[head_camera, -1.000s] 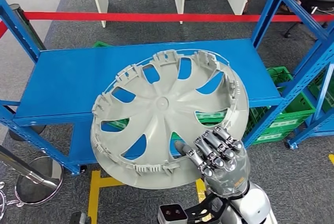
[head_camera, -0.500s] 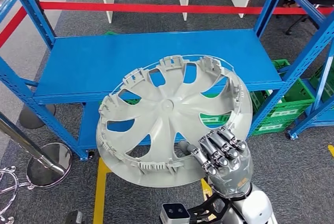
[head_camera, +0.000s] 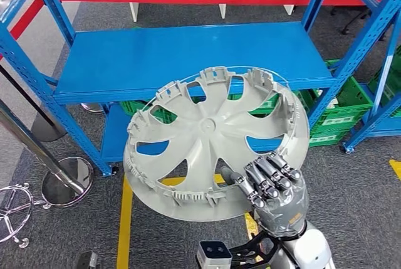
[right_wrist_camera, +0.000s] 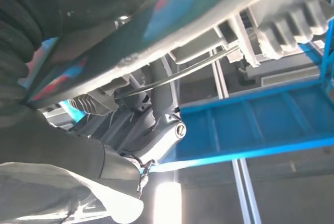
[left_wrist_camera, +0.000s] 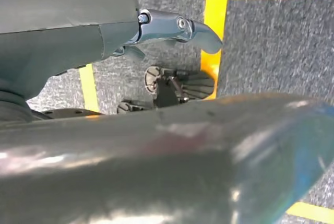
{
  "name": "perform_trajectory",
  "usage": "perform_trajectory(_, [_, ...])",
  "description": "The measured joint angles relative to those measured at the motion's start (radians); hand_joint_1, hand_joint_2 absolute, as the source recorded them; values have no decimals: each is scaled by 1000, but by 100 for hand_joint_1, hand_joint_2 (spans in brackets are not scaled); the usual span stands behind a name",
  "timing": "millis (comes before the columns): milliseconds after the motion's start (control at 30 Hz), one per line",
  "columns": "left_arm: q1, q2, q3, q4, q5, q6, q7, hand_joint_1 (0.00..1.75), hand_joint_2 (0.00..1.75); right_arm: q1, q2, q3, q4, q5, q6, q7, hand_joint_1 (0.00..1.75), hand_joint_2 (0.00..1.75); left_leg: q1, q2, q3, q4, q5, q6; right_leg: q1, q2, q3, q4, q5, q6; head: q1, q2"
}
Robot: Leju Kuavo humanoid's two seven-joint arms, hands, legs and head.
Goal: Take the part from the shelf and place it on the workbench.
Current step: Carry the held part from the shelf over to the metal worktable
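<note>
The right hand (head_camera: 276, 190) has its fingers (head_camera: 265, 178) clamped over the near rim of the grey wheel cover (head_camera: 215, 140), holding it level in front of the blue shelf (head_camera: 189, 56), off its bare middle deck. Green crates (head_camera: 343, 115) sit low under the shelf; their contents cannot be made out. The left wrist view shows the floor with yellow tape and the left hand (left_wrist_camera: 79, 31), which is empty. The right wrist view shows the cover's clips (right_wrist_camera: 291, 20).

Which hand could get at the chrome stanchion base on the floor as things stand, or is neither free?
Probably the left hand. The right hand grips the wheel cover, and that cover lies between it and the stanchion base. The left hand is away from the cover, holding nothing.
</note>
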Motion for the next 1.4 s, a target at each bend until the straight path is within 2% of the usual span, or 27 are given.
perform_trajectory(33, [1, 2, 0, 0, 0, 0, 0, 0, 0, 0, 2, -2, 1, 0, 0, 0, 175, 175, 1, 0, -5, 2, -10, -7, -2, -2, -11, -3, 14, -4, 0, 0])
perform_trajectory(67, [2, 4, 0, 1, 0, 0, 0, 0, 0, 0, 5, -4, 2, 0, 0, -2, 175, 175, 2, -1, -12, 21, -43, -14, -5, -4, -21, -7, 28, -9, -2, 0])
perform_trajectory(100, [3, 6, 0, 1, 0, 0, 1, 0, 0, 0, 8, -6, 2, 0, 0, -4, 175, 175, 5, -2, -22, 59, -96, -21, -8, -6, -33, -7, 43, -13, -5, 0])
perform_trajectory(167, [3, 7, 0, 1, 0, -2, 1, 0, 0, 0, 15, -11, 5, 0, 0, -9, 175, 175, 12, -1, -39, 185, -201, -34, -8, -8, -62, -2, 68, -18, -10, 0])
perform_trajectory(200, [2, 8, 0, 1, 0, -3, 1, 0, 0, 1, 17, -14, 6, 0, 0, -12, 175, 175, 16, -1, -42, 244, -220, -39, -9, -10, -80, 4, 80, -17, -10, 0])
perform_trajectory(267, [1, 9, 0, 1, -1, -4, 1, 0, 0, 1, 22, -20, 10, 0, 0, -18, 175, 175, 21, 0, -15, 285, -188, -47, -11, -12, -121, 21, 98, -12, -11, 0])
perform_trajectory(333, [-1, 10, 0, 1, -2, -5, 1, 0, 0, 3, 27, -26, 11, 1, 0, -23, 175, 175, 26, 0, 71, 194, -145, -50, -14, -13, -162, 44, 111, -3, -11, 0])
perform_trajectory(400, [-3, 10, 0, 1, -4, -5, 1, 0, 0, 5, 32, -32, 11, 0, 0, -26, 175, 175, 25, -1, 164, 57, -163, -44, -14, -14, -191, 68, 121, 8, -11, 0])
perform_trajectory(467, [-5, 10, 0, 0, -4, -5, 1, 0, 0, 6, 36, -37, 12, 0, 0, -29, 175, 175, 21, -3, 191, -3, -184, -28, -13, -15, -206, 76, 137, 19, -10, 0])
perform_trajectory(533, [-3, 6, 0, 0, -4, -5, 1, 0, 0, 9, 37, -42, 13, 0, 0, -32, 175, 175, 22, 1, 171, -4, -169, -10, -16, -13, -220, 80, 136, 32, -11, 0])
perform_trajectory(600, [-2, 5, 0, 0, -5, -5, 1, 0, 0, 11, 37, -46, 13, 0, 0, -33, 175, 175, 25, 5, 146, -5, -146, 8, -19, -7, -246, 133, 69, 43, -7, 0])
perform_trajectory(667, [-3, 5, 0, 0, -6, -4, 0, 0, 0, 12, 37, -50, 14, 0, 0, -34, 175, 175, 23, 7, 119, -3, -124, 15, -21, -3, -275, 254, -26, 50, -4, 0])
perform_trajectory(700, [-4, 4, 0, 0, -6, -4, 0, 0, 0, 13, 37, -51, 14, 0, 0, -35, 175, 175, 22, 7, 105, -3, -113, 15, -22, -2, -282, 314, -51, 52, -4, 0])
perform_trajectory(733, [-4, 4, 0, 0, -6, -4, 0, 0, 0, 13, 37, -52, 15, 0, 0, -35, 175, 175, 22, 7, 91, -2, -103, 15, -22, -2, -277, 349, -53, 53, -4, 0])
perform_trajectory(767, [-4, 4, 0, 0, -6, -4, 0, 0, 0, 13, 37, -53, 16, 0, 0, -35, 175, 175, 21, 8, 77, -1, -93, 13, -22, -2, -257, 350, -35, 52, -4, 0])
perform_trajectory(800, [-5, 3, 0, 0, -6, -4, 0, 0, 0, 14, 37, -54, 16, 0, 0, -36, 175, 175, 21, 8, 66, 0, -84, 12, -22, -1, -219, 314, -6, 51, -4, 0])
perform_trajectory(867, [-6, 3, 0, 0, -7, -4, 0, 0, 0, 13, 37, -56, 16, 0, 0, -36, 175, 175, 20, 7, 48, 3, -67, 5, -22, 1, -110, 168, 31, 45, -3, 0])
perform_trajectory(933, [-7, 3, 0, 0, -9, -4, 0, 0, 0, 13, 40, -58, 15, 0, 0, -36, 175, 175, 18, 6, 35, 5, -47, -5, -20, 5, -32, 46, 24, 40, -3, 0])
perform_trajectory(967, [-7, 3, 0, 0, -10, -4, 0, 0, 0, 13, 41, -59, 15, 0, 0, -36, 175, 175, 17, 6, 30, 3, -37, -11, -17, 7, -21, 22, 20, 38, -4, 0])
perform_trajectory(1033, [-7, 4, 0, 0, -12, -4, 0, 0, 0, 15, 42, -63, 15, 0, 0, -36, 175, 175, 19, 6, 21, 0, -29, -22, -18, 5, -34, 14, 33, 28, -4, 0])
perform_trajectory(1067, [-7, 4, 0, 0, -14, -4, 2, 0, 0, 16, 43, -66, 14, 0, 0, -36, 175, 175, 20, 6, 14, 13, -49, -28, -20, 2, -42, 13, 43, 20, -5, 0])
perform_trajectory(1100, [-8, 4, 0, 0, -16, -4, 3, 0, 0, 17, 44, -68, 12, 0, 0, -36, 175, 175, 20, 6, 4, 46, -87, -33, -22, -1, -52, 12, 53, 11, -7, 0])
perform_trajectory(1167, [-8, 4, 0, 0, -19, -4, 8, 0, 0, 20, 47, -73, 9, 0, 0, -36, 175, 175, 20, 6, -23, 171, -185, -39, -20, -4, -74, 19, 68, -1, -10, 0])
perform_trajectory(1200, [-9, 3, 0, 0, -20, -4, 10, 0, 0, 21, 47, -75, 8, 0, 0, -36, 175, 175, 20, 6, -34, 238, -218, -40, -18, -6, -88, 25, 74, -4, -10, 0])
perform_trajectory(1233, [-9, 3, 0, 0, -21, -4, 11, 0, 0, 22, 48, -77, 7, 0, 0, -36, 175, 175, 20, 6, -34, 284, -229, -40, -16, -6, -103, 33, 80, -5, -10, 0])
perform_trajectory(1333, [-12, 3, 0, 0, -21, -2, 12, 0, 0, 26, 50, -82, 4, 1, 0, -36, 175, 175, 19, 6, 14, 273, -177, -35, -13, -6, -142, 56, 92, -5, -10, 0])
perform_trajectory(1400, [-12, 3, 0, 0, -21, -2, 12, 0, 0, 26, 50, -82, 4, 1, 0, -36, 175, 175, 19, 6, 29, 254, -163, -33, -13, -6, -148, 60, 93, -4, -10, 0])
